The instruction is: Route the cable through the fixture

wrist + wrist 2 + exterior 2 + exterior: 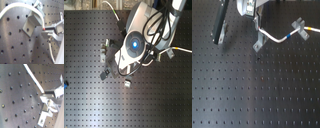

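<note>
The white cable [272, 37] runs from my gripper [257, 26] toward the first exterior view's right, with its blue band [287, 36] and yellow band [306, 30] on either side of a forked bracket [298, 26]. The fixture [258, 42], a slanted silver bracket, stands just under the gripper. In the first wrist view the cable [17, 6] arcs over the top of the fixture [32, 22] and ends between the fingers of the gripper [46, 31], which is shut on it. Whether the cable sits in the notch I cannot tell. The second wrist view shows the cable [33, 77] taut into the gripper [45, 95].
A black perforated board [252, 95] carries everything. A dark upright post [219, 25] stands at the first exterior view's left. In the second exterior view the arm [136, 42] hides the middle, with small brackets [104, 50] to its left.
</note>
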